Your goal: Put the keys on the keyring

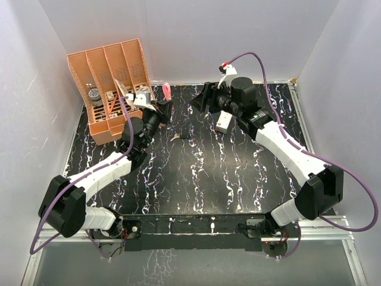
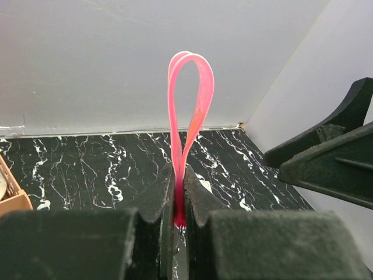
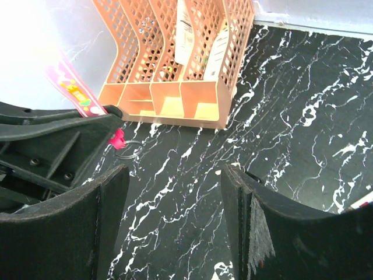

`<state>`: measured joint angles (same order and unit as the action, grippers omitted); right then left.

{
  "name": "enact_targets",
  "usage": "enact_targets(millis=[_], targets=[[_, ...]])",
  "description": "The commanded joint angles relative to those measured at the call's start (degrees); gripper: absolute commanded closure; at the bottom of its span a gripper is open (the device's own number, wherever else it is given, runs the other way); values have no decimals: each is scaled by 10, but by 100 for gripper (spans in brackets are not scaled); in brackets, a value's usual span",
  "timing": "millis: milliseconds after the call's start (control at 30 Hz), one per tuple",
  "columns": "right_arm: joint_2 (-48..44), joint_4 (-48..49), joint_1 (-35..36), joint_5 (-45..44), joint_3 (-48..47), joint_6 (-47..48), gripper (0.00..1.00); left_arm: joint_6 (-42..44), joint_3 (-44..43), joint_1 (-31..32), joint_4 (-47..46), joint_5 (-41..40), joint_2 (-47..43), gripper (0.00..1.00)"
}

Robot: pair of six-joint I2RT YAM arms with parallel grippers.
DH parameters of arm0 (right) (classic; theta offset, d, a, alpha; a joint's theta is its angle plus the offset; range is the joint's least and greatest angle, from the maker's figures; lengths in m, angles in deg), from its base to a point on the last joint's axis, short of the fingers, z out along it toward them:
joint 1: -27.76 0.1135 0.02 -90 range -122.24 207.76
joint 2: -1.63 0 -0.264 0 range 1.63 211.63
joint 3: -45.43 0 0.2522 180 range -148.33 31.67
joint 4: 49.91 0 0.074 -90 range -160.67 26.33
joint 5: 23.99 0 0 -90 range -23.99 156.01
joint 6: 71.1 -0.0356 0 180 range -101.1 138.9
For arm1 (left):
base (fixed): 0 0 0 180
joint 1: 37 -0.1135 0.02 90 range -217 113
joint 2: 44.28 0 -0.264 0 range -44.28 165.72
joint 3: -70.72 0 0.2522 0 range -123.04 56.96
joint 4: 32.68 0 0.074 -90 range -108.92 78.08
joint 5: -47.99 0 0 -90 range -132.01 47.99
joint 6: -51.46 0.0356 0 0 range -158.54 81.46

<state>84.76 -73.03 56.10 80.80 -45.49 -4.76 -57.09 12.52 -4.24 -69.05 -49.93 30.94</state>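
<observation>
The left gripper (image 2: 179, 178) pinches the keyring (image 2: 197, 93), a glossy pink strap looped upright, its small wire ring (image 3: 129, 149) dangling below. The right gripper (image 3: 175, 181) stands open.

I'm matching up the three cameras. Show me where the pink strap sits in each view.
Top external: strap at far centre-left, just beyond the left gripper, right of the rack.
Left wrist: strap dead centre, an upright loop clamped in the gripper.
Right wrist: strap at upper left, slanting.
Shared landmark: the orange rack, at lower left in the left wrist view and top centre in the right wrist view.
</observation>
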Motion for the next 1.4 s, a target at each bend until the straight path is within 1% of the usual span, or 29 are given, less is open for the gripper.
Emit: enact_targets(millis=[0,167,600,900,1067,1167,1267,1367], targets=[[4,50,1,25,-41,-10,38,-20,-37,3,35,13,-19,100],[5,52,12,22,-36,-8,38,-26,-52,2,74,37,-9,100],[-10,50,15,2,-24,4,37,-31,-74,3,105,45,15,100],[-11,46,15,-5,-15,11,36,-29,-75,2,119,-1,9,100],[-6,44,15,-4,-16,11,36,-22,-75,3,124,-2,7,100],[-6,41,15,-9,-15,12,36,-19,-74,2,130,-19,4,100],[11,-2,15,-32,-19,24,33,-16,-74,2,146,-62,-5,100],[56,-70,15,-53,-35,40,32,-8,-86,2,174,-108,-12,100]])
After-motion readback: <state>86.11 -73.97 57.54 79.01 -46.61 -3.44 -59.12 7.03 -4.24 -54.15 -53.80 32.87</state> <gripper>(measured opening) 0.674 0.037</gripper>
